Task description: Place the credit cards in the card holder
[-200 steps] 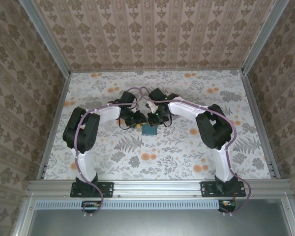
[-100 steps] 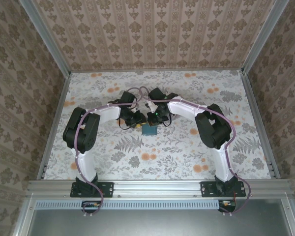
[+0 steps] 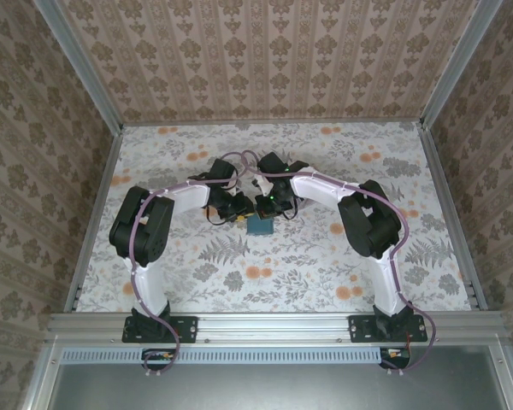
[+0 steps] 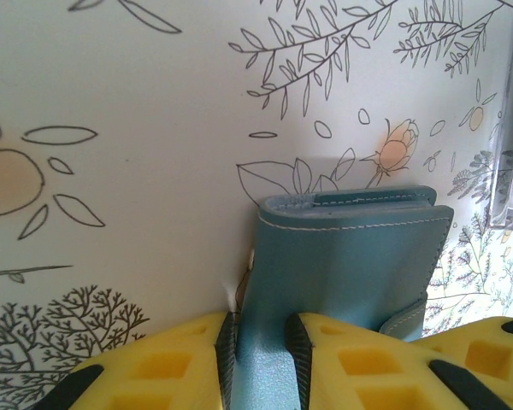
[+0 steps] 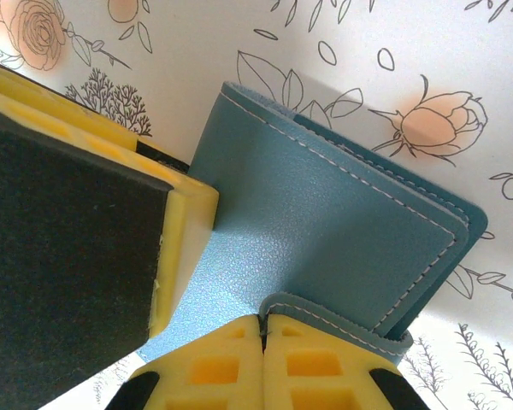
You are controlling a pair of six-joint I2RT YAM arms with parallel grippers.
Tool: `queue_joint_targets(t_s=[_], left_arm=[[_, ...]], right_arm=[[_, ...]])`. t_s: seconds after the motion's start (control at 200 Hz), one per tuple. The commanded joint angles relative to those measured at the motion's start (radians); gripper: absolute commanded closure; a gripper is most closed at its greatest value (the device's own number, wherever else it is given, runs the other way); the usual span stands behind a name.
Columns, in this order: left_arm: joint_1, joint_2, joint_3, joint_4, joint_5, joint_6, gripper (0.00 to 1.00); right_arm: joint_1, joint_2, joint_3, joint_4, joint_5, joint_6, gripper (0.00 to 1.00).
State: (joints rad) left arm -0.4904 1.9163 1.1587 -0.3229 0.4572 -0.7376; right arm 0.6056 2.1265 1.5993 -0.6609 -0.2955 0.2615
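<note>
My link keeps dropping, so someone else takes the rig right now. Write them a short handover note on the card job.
Left gripper: part open at the near edge of the teal card holder.
Right gripper: shut, tips at the holder's strap flap; whether it pinches the flap cannot be told.
Card holder: folded shut, between both arms at the middle of the table.
Done: unclear whether any card is inside yet.
Left: probably open the holder and slot in the credit cards; locate them first.
</note>
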Motion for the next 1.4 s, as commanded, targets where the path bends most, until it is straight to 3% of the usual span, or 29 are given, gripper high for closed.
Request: queue_joint_targets(t_s=[0.0, 0.425, 0.695, 1.015, 1.28, 1.395], left_arm=[[-0.008, 0.016, -0.011, -0.009, 0.005, 0.010, 0.72], [-0.010, 0.021, 0.002, -0.007, 0.009, 0.007, 0.72], [-0.008, -0.027, 0.006, -0.026, -0.014, 0.026, 0.68], [0.027, -0.248, 0.029, -0.058, -0.118, 0.127, 0.55], [0.134, -0.554, -0.068, -0.046, -0.323, 0.244, 0.43], [0.208, -0.685, -0.139, -0.031, -0.427, 0.277, 0.33]], right_arm=[[0.014, 0.077, -0.053, -0.026, 0.059, -0.008, 0.94], [0.026, 0.147, -0.066, -0.092, 0.136, -0.032, 0.94], [0.019, 0.008, -0.053, -0.067, 0.093, -0.018, 0.89], [-0.005, -0.238, -0.040, -0.003, 0.160, -0.042, 0.57], [-0.022, -0.560, -0.259, 0.202, 0.446, -0.130, 0.41], [-0.056, -0.719, -0.395, 0.318, 0.608, -0.140, 0.26]])
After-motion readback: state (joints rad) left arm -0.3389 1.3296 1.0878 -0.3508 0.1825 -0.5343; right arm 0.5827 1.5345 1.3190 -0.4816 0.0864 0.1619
